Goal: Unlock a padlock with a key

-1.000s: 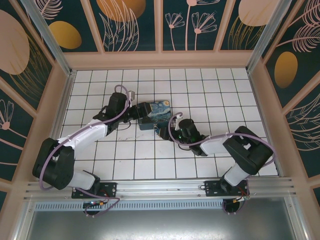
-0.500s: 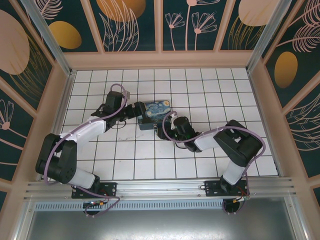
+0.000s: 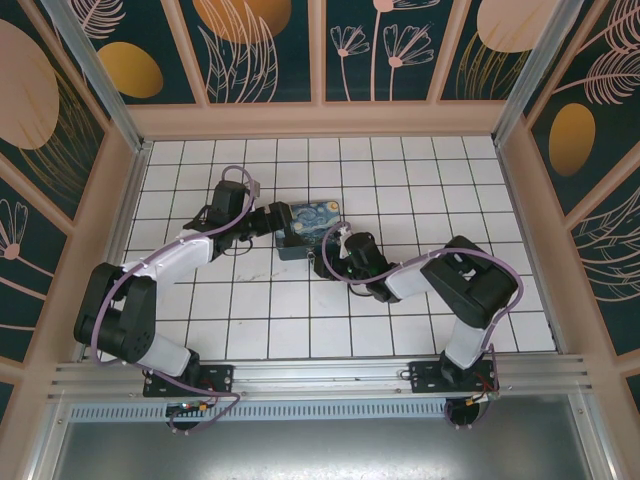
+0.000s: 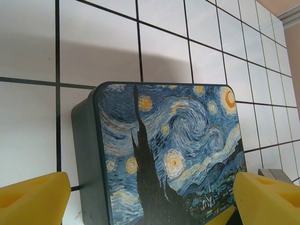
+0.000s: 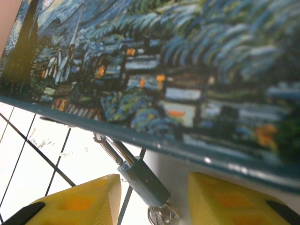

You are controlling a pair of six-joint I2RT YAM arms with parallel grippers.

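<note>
Tiled floor (image 5: 51, 154) — painted box (image 5: 164, 70) overhangs padlock (image 5: 143, 180), right pincer (image 5: 157, 201) straddling it.

Pretty clearly a robot lab test cell, not anyone's home: two black-and-white robot arms (image 3: 175, 262) bolted to a silver aluminium rail (image 3: 320, 372) up front, a white tabletop with a black grid (image 3: 420, 170), all boxed in by dark teal wall panels with painted gold discs and pink plants (image 3: 265, 60).
</note>
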